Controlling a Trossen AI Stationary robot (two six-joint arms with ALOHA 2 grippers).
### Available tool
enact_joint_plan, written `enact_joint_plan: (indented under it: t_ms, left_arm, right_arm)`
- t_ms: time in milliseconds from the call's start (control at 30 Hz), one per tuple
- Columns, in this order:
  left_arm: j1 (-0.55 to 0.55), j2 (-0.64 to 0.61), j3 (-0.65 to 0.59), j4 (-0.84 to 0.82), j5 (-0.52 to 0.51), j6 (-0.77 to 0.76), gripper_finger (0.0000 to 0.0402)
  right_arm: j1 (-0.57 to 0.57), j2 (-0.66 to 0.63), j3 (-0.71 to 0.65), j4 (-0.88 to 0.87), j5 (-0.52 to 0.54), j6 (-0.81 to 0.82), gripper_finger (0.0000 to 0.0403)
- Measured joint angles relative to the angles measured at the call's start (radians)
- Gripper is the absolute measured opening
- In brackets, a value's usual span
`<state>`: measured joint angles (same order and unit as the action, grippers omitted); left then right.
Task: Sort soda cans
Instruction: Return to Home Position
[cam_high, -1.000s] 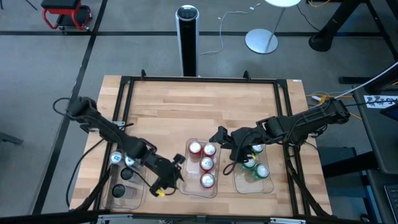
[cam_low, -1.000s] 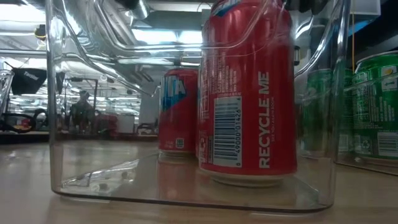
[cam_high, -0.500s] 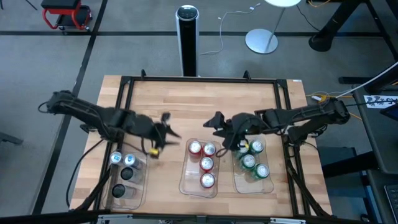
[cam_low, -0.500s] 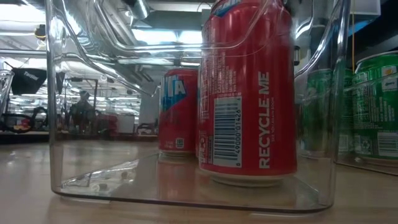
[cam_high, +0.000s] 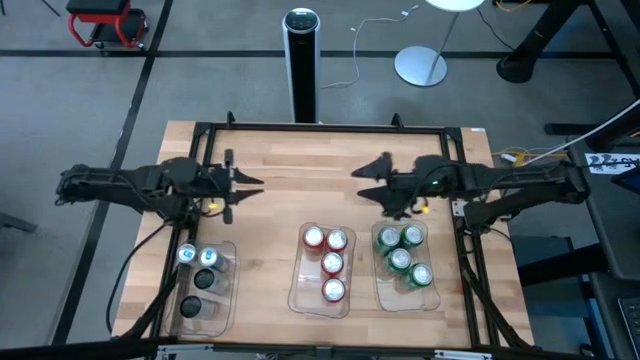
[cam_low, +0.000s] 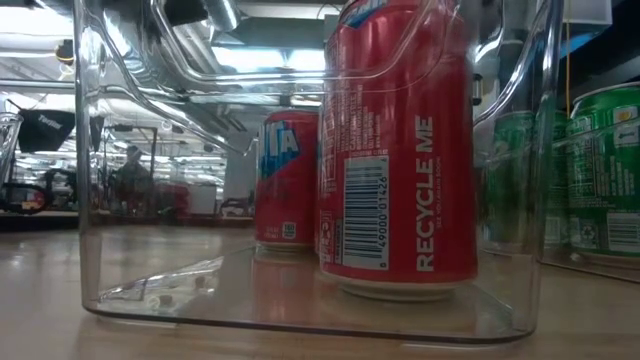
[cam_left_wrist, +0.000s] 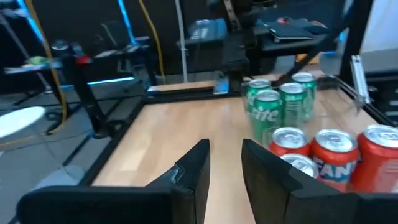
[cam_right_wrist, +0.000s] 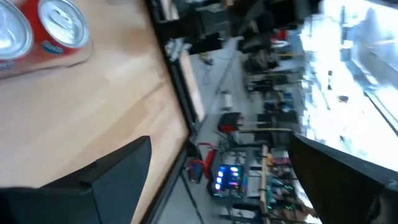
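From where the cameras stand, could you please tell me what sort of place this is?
Probably a robotics lab or workshop: two robot arms at a framed wooden table, exposed ceiling ducts, and electronics racks beyond.

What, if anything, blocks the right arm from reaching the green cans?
Probably nothing. The right end effector hovers open over the bare table just beyond the green Sprite cans, whose tops stand uncovered in their clear tray. The left end effector is far aside.

Near red can (cam_low: 400, 150): "RECYCLE ME", barcode 49000 01426. Rear red can (cam_low: 285, 180): "TA". Green can (cam_left_wrist: 266, 113): "rite". Third red can (cam_left_wrist: 334, 163): "FAN".
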<state>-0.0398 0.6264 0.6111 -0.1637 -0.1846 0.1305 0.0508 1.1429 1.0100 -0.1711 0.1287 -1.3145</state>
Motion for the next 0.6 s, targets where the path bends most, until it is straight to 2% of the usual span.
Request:
enact_joint_plan:
  t_ms: [300, 600]
  left_arm:
    - [0.043, -0.166, -0.062, -0.108, -0.031, -0.080, 0.0084]
    - [0.043, -0.323, -0.198, -0.054, 0.003, -0.091, 0.0084]
  right_arm:
    - [0.001, -0.291, -0.302, 0.214, 0.015, 0.026, 0.0376]
    - [0.001, -0.489, -0.584, 0.450, 0.008, 0.053, 0.0376]
